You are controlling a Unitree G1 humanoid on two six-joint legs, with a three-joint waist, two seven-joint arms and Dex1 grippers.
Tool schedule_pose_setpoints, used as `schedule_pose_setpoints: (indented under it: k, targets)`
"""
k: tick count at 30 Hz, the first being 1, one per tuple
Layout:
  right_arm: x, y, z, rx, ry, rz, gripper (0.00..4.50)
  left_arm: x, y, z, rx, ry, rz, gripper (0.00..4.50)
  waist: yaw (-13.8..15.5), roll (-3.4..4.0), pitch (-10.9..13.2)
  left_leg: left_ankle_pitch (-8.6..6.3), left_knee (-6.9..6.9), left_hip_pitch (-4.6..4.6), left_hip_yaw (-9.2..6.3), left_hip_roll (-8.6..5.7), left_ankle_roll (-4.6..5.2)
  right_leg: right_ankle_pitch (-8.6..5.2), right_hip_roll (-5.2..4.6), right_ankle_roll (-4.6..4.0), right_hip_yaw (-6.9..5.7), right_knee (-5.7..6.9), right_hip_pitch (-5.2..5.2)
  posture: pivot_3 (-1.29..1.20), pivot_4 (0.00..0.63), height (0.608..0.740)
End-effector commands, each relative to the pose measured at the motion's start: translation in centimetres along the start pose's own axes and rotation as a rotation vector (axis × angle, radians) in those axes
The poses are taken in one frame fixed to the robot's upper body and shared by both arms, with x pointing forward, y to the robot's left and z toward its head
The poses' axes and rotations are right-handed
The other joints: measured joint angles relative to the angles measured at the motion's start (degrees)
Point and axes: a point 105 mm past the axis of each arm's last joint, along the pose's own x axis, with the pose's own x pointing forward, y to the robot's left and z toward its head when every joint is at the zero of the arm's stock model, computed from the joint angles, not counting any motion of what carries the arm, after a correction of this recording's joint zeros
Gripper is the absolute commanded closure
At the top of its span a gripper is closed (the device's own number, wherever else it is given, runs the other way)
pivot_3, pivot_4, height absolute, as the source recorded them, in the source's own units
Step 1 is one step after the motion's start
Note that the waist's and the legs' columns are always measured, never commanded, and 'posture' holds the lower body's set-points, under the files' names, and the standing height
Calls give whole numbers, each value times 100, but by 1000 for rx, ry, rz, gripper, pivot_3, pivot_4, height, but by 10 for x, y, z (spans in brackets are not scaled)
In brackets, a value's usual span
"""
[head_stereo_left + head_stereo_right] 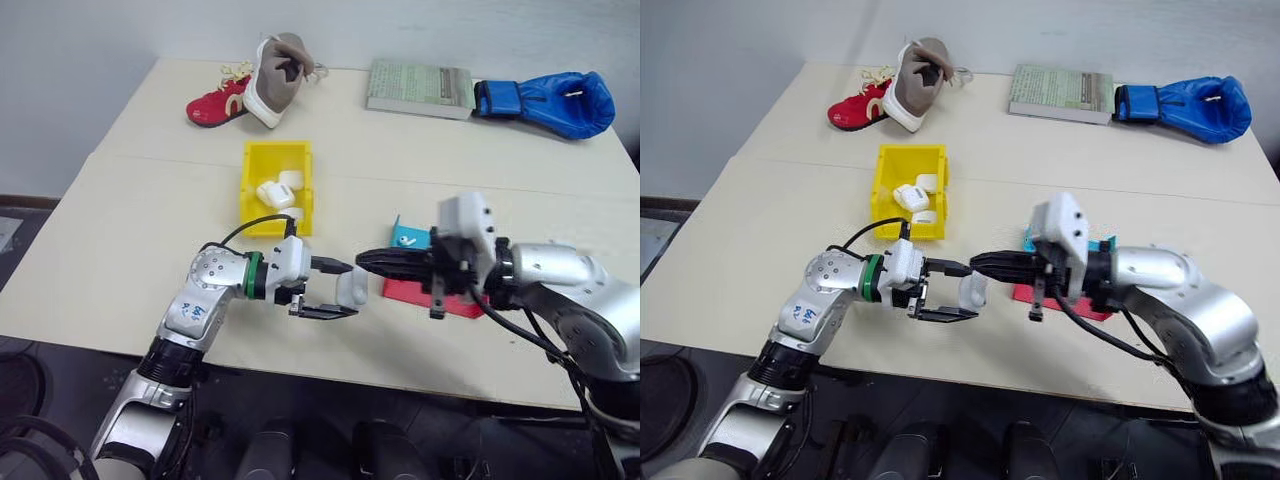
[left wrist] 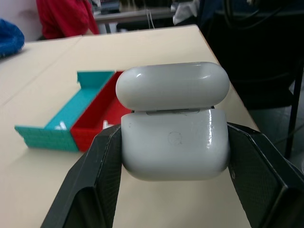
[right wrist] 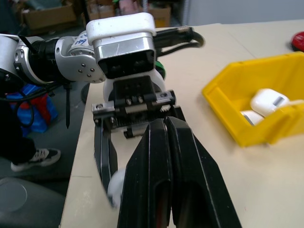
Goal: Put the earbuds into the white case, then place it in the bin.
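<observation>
The small glossy white case [image 2: 173,137], lid ajar, sits clamped in the left claw [image 1: 335,290] above the worktop's [image 1: 130,240] near edge, presumably presented for closing. The right claw [image 1: 375,262], fingers together, points at it from 3 o'clock (earbud unseen). The yellow plastic bin [image 1: 256,160] waits at 11 o'clock.

Head stereo pair: high, forward-down over whole table [image 1: 120,230] | left wrist: close, toward tray [image 2: 71,118] at near edge | right wrist: close, toward bin [image 3: 247,95] | shared: table's near half.
</observation>
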Motion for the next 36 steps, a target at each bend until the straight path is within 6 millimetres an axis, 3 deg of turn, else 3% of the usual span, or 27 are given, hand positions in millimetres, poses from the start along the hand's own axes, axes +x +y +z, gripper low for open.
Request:
schedule_pose_setpoints:
  k: [1, 7, 15, 18, 23, 26, 29, 35, 36]
  targets:
    - [-8, 6, -17, 24, 61, 27, 4457, -4, 5, 7, 50, 1, 26, 1719, 18, 0, 0, 0, -2, -1, -5, 0, 0, 0, 0, 0, -5, 1, 1, 0, 150, 740]
    - [-41, 3, -45, 69, 153, -60, 4457, -11, 5, 13, 44, -47, 64, 1719, -7, -1, 0, -2, 0, -4, -3, -6, 4, 0, -4, 0, -15, 2, 5, 0, 150, 740]
    - [-103, 30, -45, 176, -75, -286, 4457, -59, 20, 29, -68, -174, 321, 1719, -9, 1, 0, 0, -5, 16, -8, 4, 1, 0, -1, 0, -22, 0, 29, 0, 150, 740]
    - [-115, 41, -39, 94, -149, -418, 3861, -91, 46, 36, -102, -182, 572, 1719, -17, 0, 0, 1, 0, 25, -7, 5, -1, 0, 0, 1, -17, 1, 37, 0, 150, 740]
    - [-127, 36, -30, -69, -248, -683, 2162, -131, 98, 57, -33, -197, 914, 1719, -9, -4, -1, 15, 2, 32, -5, 5, -16, 1, 5, 3, -6, 1, 41, 0, 150, 740]
    - [-121, 37, -25, -106, -303, -728, 1171, -139, 116, 58, 12, -167, 995, 1719, -8, -4, -5, 20, -1, 35, -4, 1, -20, 1, 8, 3, -4, 12, 35, 0, 150, 740]
    - [-112, 36, -19, -150, -333, -705, 78, -139, 137, 43, -4, -114, 1041, 1719, -22, -2, -6, 19, -8, 37, 3, -8, -21, 1, 10, 3, 0, 44, 16, 0, 150, 740]
    - [-101, 30, -25, -167, -311, -664, 34, -132, 158, 16, -69, -32, 1039, 1719, -18, -11, -5, 19, -4, 29, 20, -11, -21, 1, 18, 3, 2, 72, -12, 0, 150, 740]
    - [-99, 29, -25, -165, -311, -661, 11, -130, 158, 14, -80, -27, 1016, 1369, -18, -11, -5, 19, -5, 27, 24, -12, -21, 1, 17, 3, 3, 85, -22, 0, 150, 740]
